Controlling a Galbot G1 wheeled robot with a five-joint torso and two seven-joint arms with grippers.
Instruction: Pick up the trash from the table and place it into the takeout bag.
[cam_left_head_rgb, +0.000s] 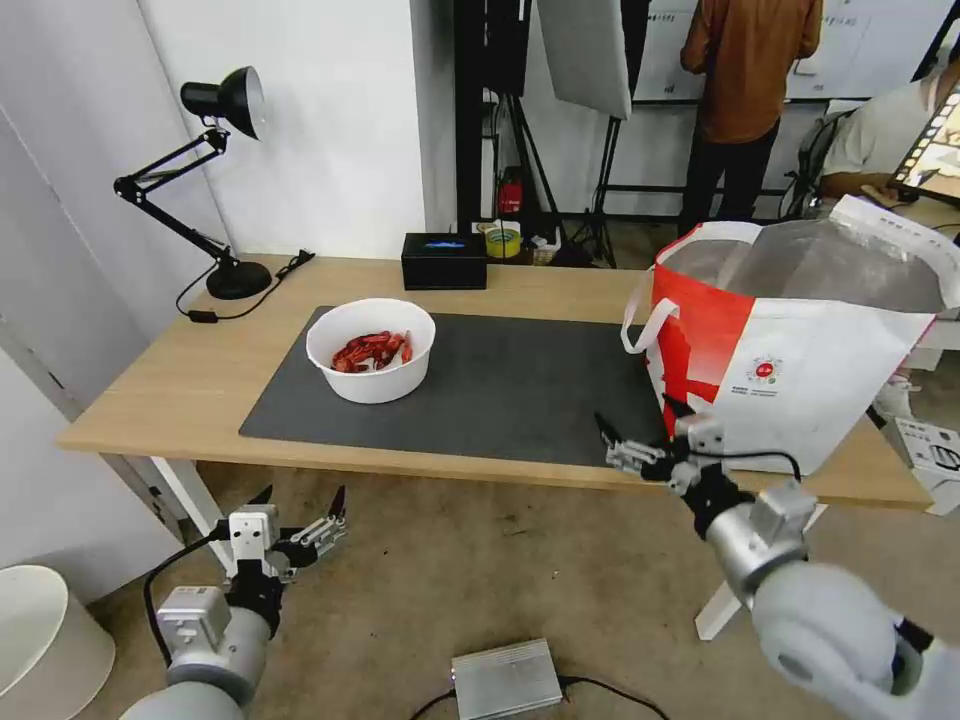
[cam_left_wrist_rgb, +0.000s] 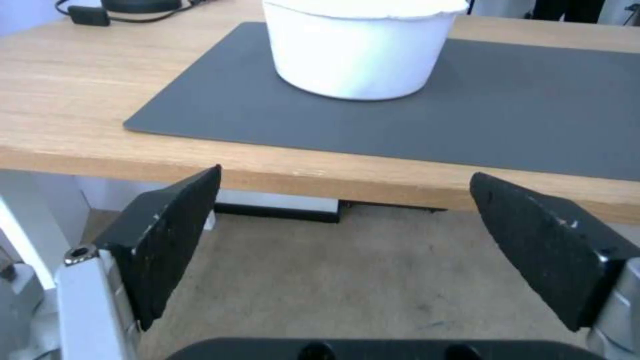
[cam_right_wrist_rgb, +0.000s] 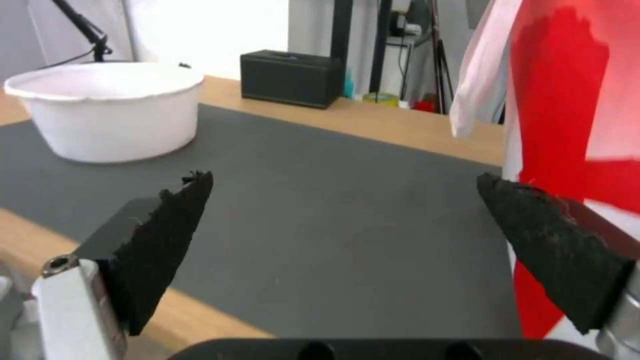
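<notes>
Grippers: we see our right gripper (cam_left_head_rgb: 640, 428) with fingers apart and empty at the table's (cam_left_head_rgb: 150, 390) near edge, just beside the takeout bag (cam_left_head_rgb: 800, 400); our left gripper (cam_left_head_rgb: 300, 505), also spread and empty, hangs below the near edge, toward the left end.
Trash: white bowl (cam_left_head_rgb: 371, 350) of red shells sits on the mat's (cam_left_head_rgb: 500, 390) far left corner, well apart from both.
Bag: upright at the table's right end, mouth open.
Progress: we judge the bowl not yet picked up; the bag's contents are hidden.

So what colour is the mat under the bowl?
Dark grey, plain and unpatterned. The mat shows best in the head view, with the white bowl on it.
</notes>
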